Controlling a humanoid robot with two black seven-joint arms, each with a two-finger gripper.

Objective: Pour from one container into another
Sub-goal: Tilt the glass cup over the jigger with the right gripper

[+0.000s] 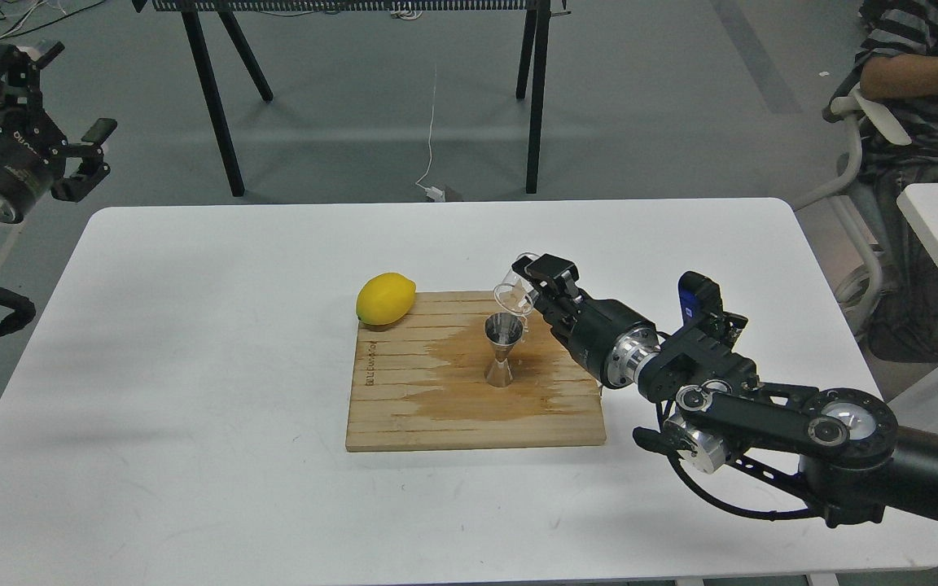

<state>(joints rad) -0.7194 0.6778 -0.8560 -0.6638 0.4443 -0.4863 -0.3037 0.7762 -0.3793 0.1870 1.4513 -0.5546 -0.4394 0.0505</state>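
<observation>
A small clear glass cup [515,292] hangs tipped on its side, mouth down-left, just above and right of the steel hourglass jigger [502,350]. My right gripper [536,286] is shut on the cup, its black fingers clamped around the glass. The jigger stands upright on a wooden board [404,415], in the middle of a dark wet patch. My left gripper [70,159] is raised off the table at the far left, with its fingers spread apart and nothing held.
A yellow lemon [386,299] rests on the board's far left corner. The board lies on a white table [192,366]. Black table legs stand behind, and a seated person [925,73] and another white table are at the right.
</observation>
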